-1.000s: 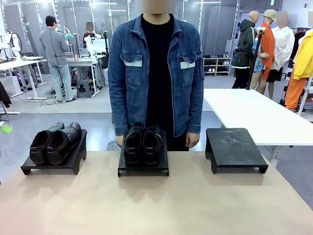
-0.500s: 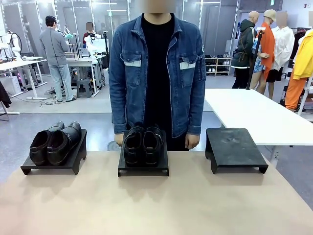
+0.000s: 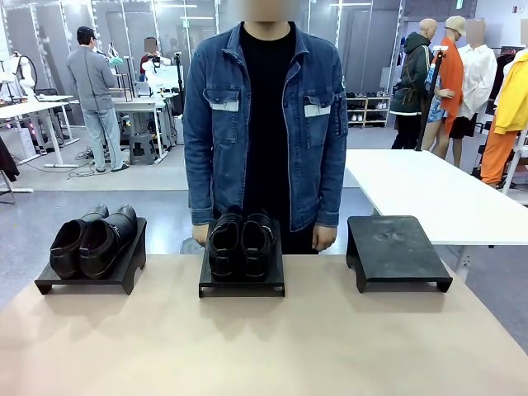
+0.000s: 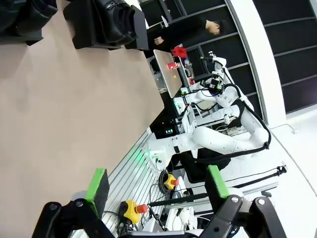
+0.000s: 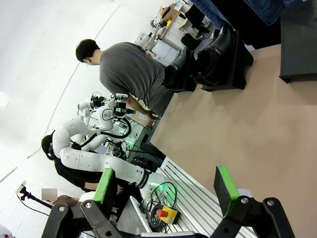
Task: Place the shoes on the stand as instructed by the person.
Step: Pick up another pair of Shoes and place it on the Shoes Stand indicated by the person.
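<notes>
Front view: a tan table (image 3: 264,346) is seen spanning the near scene, and the person (image 3: 264,124), in a blue denim jacket over a black T-shirt, is stood at its far edge in the middle with both arms hung down. Three low black stands are set in a row along the far part of the table. On the left stand (image 3: 92,276) one pair of shoes (image 3: 92,239) is placed side by side, angled with the heels toward the near left. On the middle stand (image 3: 242,279), directly in front of the person, the second pair of shoes (image 3: 241,244) is set close together, lined up near to far. The right stand (image 3: 396,250) is left bare, its top dull and slightly scuffed. A white table (image 3: 429,194) is seen behind it on the far right. In the left wrist view the left gripper (image 4: 157,187) is held above the table surface, its green-padded fingers (image 4: 98,184) spread wide with nothing between them; part of a stand with a shoe on it is seen at the top of that picture. In the right wrist view the right gripper (image 5: 166,188) is likewise held with its fingers (image 5: 224,187) spread wide and empty, and the stands with shoes are seen farther off across the table.
</notes>
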Available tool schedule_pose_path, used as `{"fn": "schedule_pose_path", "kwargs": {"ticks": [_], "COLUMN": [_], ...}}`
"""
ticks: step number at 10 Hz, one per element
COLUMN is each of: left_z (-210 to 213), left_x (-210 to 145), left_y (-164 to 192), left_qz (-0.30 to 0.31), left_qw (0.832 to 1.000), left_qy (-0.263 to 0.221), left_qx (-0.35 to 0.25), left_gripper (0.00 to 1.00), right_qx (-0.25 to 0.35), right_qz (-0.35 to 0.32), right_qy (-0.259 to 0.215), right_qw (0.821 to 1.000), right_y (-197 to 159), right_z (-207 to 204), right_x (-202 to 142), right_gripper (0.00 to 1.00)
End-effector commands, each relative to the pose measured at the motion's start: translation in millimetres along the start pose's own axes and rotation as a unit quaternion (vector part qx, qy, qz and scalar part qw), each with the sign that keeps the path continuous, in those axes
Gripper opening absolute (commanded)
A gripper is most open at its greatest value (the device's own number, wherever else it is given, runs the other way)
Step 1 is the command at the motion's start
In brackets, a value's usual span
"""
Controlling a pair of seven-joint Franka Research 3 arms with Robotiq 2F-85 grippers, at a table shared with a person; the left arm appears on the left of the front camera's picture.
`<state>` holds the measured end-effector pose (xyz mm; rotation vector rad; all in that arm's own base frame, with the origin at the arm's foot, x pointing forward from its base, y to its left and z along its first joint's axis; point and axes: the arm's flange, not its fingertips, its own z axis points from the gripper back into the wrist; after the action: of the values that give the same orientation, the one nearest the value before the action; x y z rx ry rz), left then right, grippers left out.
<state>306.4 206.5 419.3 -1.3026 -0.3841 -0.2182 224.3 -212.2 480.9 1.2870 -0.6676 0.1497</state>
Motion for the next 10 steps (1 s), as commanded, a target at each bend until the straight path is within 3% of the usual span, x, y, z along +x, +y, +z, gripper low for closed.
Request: {"fn": "schedule_pose_path", "kwargs": {"ticks": [1, 10], "left_z": [0.6, 0.6], "left_x": [-4.9, -4.9], "left_y": [-8.7, -8.7], "left_qz": [-0.01, -0.01], "left_qw": [1.0, 1.0], "left_qy": [0.005, 0.005], "left_qx": [0.002, 0.002], "left_gripper": [0.99, 0.99], "right_qx": [0.003, 0.003], "right_qz": [0.012, 0.012], "right_qy": [-0.001, -0.001], "right_qw": [1.0, 1.0], "right_y": [1.3, 1.3], "right_z": [2.5, 2.5], "right_x": [-0.5, -0.5], "right_gripper": [1.0, 1.0]}}
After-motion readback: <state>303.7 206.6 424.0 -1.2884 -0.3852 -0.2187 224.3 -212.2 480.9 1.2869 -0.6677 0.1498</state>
